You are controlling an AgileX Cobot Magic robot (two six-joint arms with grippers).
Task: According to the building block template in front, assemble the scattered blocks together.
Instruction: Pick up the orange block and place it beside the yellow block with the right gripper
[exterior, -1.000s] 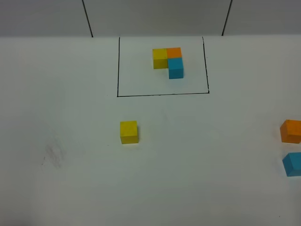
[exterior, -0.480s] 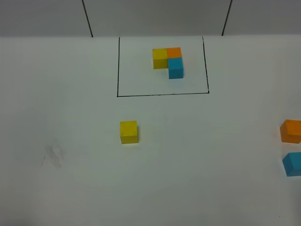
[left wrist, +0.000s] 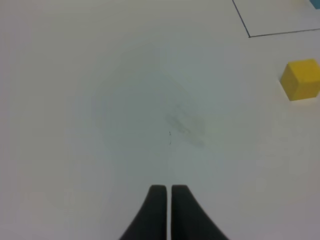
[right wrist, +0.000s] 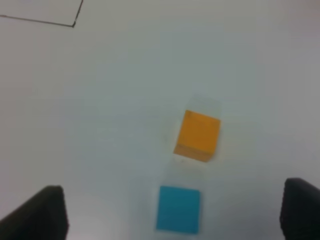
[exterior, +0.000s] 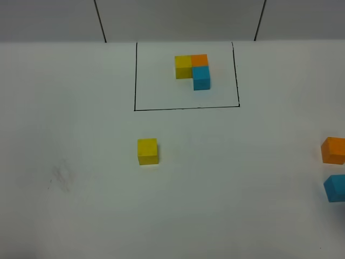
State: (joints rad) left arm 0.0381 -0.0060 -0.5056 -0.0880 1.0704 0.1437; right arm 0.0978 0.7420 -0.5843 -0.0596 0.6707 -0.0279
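Left gripper (left wrist: pixel 167 189): I am seeing its two dark fingers (left wrist: pixel 156 205) pressing together, only a thin seam showing between them, and they are gripping nothing.
Right gripper (right wrist: pixel 175 190): I am seeing its dark fingers (right wrist: pixel 47 212) standing spread wide, one at each edge of the wrist view, and they are clamping nothing.

The high camera looks down across the table (exterior: pixel 242 216). Nearer wrist cameras (tilted downward) share its yellow cube (exterior: pixel 147 151), left, and orange cube (exterior: pixel 334 150), right.
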